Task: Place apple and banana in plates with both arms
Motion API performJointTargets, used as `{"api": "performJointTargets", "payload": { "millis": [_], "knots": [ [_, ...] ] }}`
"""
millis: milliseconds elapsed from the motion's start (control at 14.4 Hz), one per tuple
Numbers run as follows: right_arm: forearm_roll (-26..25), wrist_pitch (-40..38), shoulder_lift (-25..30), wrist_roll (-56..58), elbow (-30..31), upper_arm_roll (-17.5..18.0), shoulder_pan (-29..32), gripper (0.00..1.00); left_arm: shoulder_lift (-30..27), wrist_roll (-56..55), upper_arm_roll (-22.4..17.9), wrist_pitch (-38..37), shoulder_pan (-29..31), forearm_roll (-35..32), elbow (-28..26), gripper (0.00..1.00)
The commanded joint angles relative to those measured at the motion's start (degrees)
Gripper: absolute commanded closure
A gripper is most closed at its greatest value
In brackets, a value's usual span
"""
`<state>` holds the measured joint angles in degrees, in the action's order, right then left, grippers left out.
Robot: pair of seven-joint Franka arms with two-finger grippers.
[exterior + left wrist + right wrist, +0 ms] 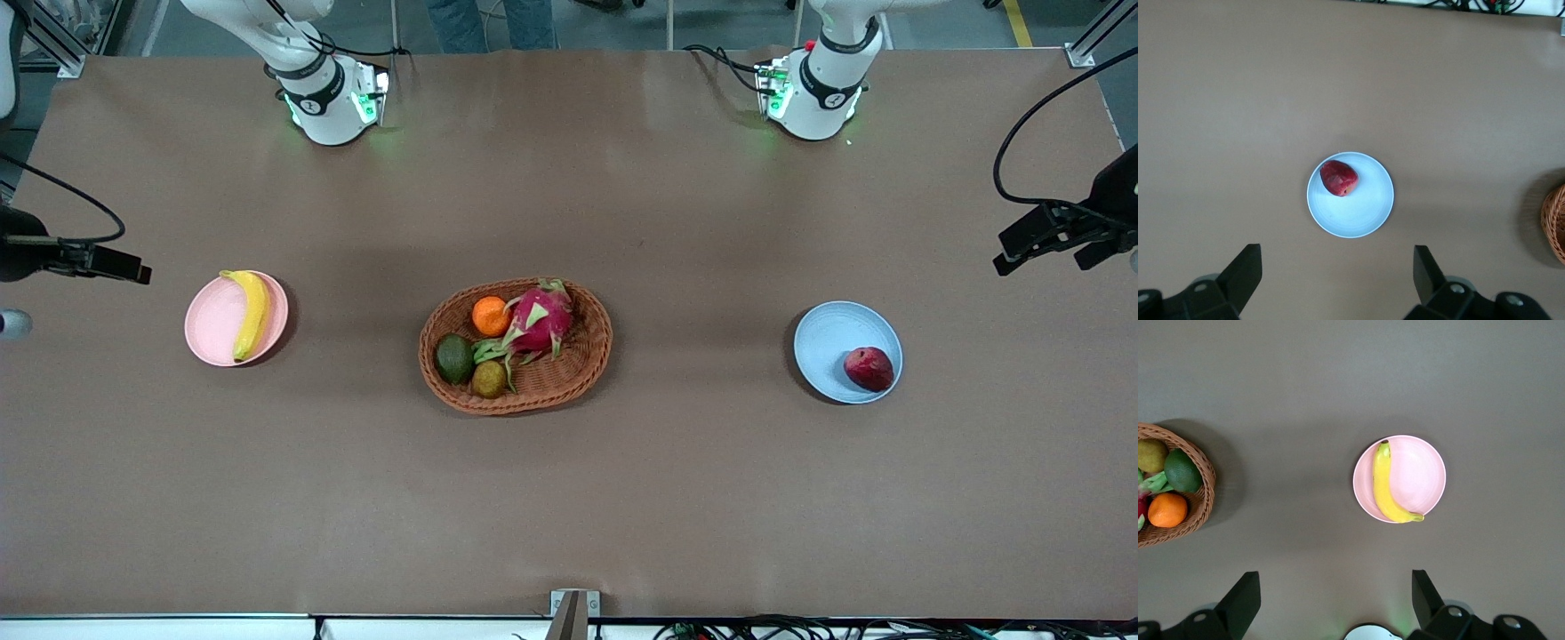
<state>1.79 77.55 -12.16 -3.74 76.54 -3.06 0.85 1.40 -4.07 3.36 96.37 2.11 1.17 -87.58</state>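
The dark red apple (869,368) lies in the pale blue plate (827,338) toward the left arm's end of the table. The yellow banana (251,313) lies in the pale pink plate (209,324) toward the right arm's end. My left gripper (1338,248) is open and empty, high over the bare table beside the blue plate (1358,213) and apple (1339,178). My right gripper (1335,573) is open and empty, high over the table between its base and the pink plate (1421,477) with the banana (1385,483). Both grippers show in the front view.
An oval wicker basket (569,364) stands mid-table between the plates, holding a pink dragon fruit (538,320), an orange (490,316), a dark green fruit (454,358) and a brownish-green one (489,380). My black grippers overhang both table ends (1058,233) (80,258).
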Motion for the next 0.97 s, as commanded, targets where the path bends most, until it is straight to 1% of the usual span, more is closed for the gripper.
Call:
{"api": "performJointTargets", "payload": {
  "millis": [0,209,418,487,627,905],
  "knots": [
    [-0.99,2.95,7.39,-0.48,8.26,0.51,0.29,0.00,1.24,1.34,0.16,-2.84,0.18,-0.38,2.95,0.00],
    [-0.99,5.06,13.37,-0.39,14.76,0.51,0.21,0.00,1.24,1.69,0.16,-5.83,0.17,-0.38,2.68,0.00],
    [-0.99,7.87,18.21,0.23,20.65,0.42,0.47,0.00,0.89,1.61,0.16,-6.28,0.18,-0.38,2.68,0.00],
    [-0.99,8.14,19.09,0.23,21.28,0.42,0.38,0.00,0.80,1.69,0.16,-6.28,0.18,-0.38,2.68,0.00],
    [-0.99,8.14,19.10,0.23,21.28,0.42,0.29,0.00,0.71,1.69,0.16,-6.28,0.18,-0.38,2.68,0.00],
    [-0.82,6.13,19.01,0.23,19.53,0.51,0.38,0.00,0.63,1.69,0.16,-6.19,0.18,-0.29,2.77,0.00]
  ]
}}
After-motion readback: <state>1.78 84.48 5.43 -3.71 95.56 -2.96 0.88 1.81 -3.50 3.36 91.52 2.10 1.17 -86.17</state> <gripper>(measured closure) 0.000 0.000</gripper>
